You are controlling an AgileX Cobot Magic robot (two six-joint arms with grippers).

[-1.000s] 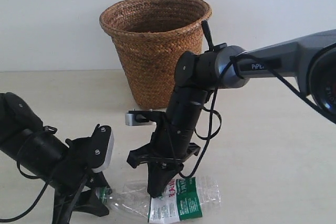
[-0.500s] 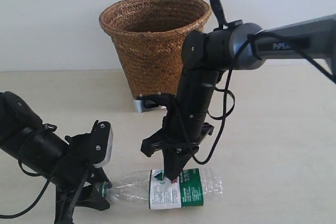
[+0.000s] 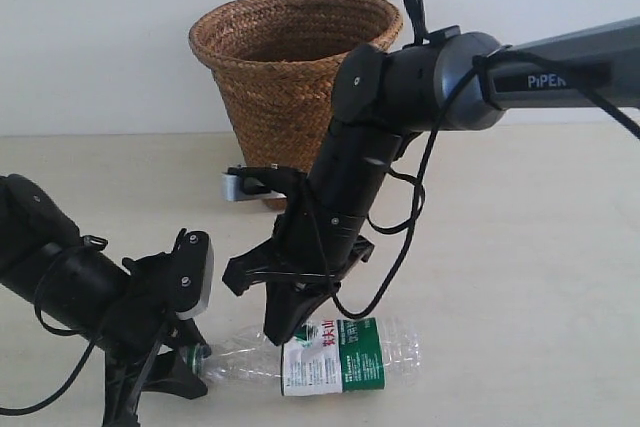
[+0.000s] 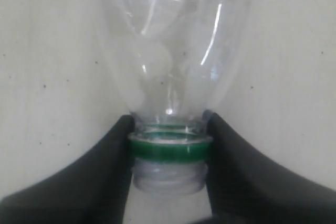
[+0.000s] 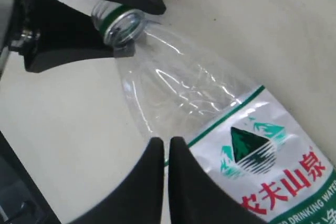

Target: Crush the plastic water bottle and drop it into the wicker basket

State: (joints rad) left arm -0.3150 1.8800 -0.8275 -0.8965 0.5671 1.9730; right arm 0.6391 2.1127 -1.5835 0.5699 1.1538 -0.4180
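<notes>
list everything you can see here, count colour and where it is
plastic water bottle: one, clear with a green-and-white label and a green neck ring, lying on its side at the front of the table
wicker basket: one, brown, upright at the back of the table against the wall
table: one, beige, under everything
wall: one, white, behind the basket
left arm: one, black, low at front left
right arm: one, grey and black, reaching in from the right in front of the basket
left end effector: one, black, shut on the bottle's neck
right end effector: one, black, fingers together, pointing down at the bottle by the label's edge
</notes>
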